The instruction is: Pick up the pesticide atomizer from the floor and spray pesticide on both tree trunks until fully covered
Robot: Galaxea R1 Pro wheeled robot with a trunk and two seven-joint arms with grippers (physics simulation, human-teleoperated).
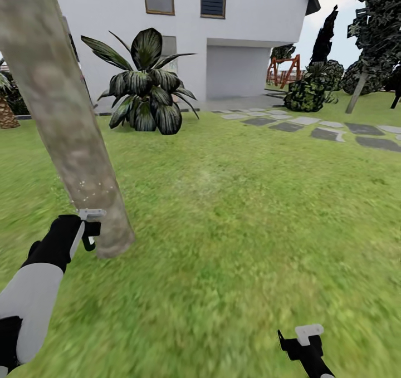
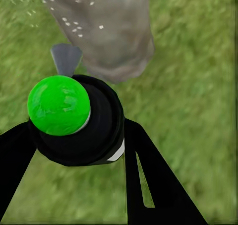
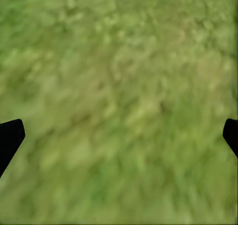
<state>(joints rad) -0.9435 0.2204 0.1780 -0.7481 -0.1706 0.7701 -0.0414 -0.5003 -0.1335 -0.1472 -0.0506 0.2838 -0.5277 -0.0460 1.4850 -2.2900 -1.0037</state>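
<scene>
Black round-bodied pesticide atomizer with green ball cap (image 2: 74, 118) | clamped in left gripper (image 1: 89, 230), nozzle aimed at thick pale-grey mottled tree trunk (image 1: 67, 122), 10 o'clock | whitish pesticide specks (image 2: 74, 26) sparse: coverage likely partial | right gripper (image 3: 119, 135) spread, empty, over green grass floor (image 1: 250, 211).

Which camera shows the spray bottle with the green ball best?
The left wrist view: the atomizer sits big and close between the left gripper's fingers, aimed at the speckled tree trunk. The head view shows it small, beside the trunk. The right wrist view looks at grass.
</scene>
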